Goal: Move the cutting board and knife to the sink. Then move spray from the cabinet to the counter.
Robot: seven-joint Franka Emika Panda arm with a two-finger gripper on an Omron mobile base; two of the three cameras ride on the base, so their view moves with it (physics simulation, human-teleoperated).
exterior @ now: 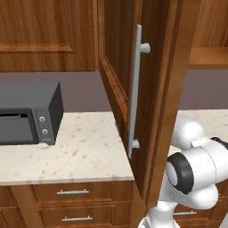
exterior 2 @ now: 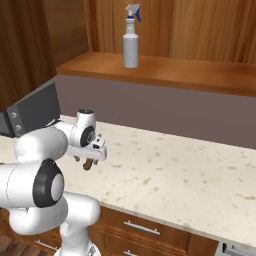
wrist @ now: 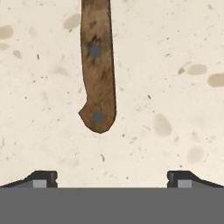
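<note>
The cabinet [exterior: 156, 89] stands open, its door swung out over the table [exterior 2: 190, 170], its long bar handle [exterior: 135, 89] facing the base. On the cabinet's shelf the spray [exterior 2: 131, 37] stands upright, untouched, well apart from the arm. The pincer [exterior 2: 89, 161] hangs low over the table, about midway between its front and back edges. In the hand view the knife [wrist: 98, 65] lies flat on the stone ahead of the spread fingertips [wrist: 41, 178], brown riveted handle end nearest, pinched by nothing.

By my reading the knife step is in hand, so the spray comes later. The next move calls for lowering straight onto the handle, lining the fingers across its narrow width, then closing firmly before lifting toward the sink.
</note>
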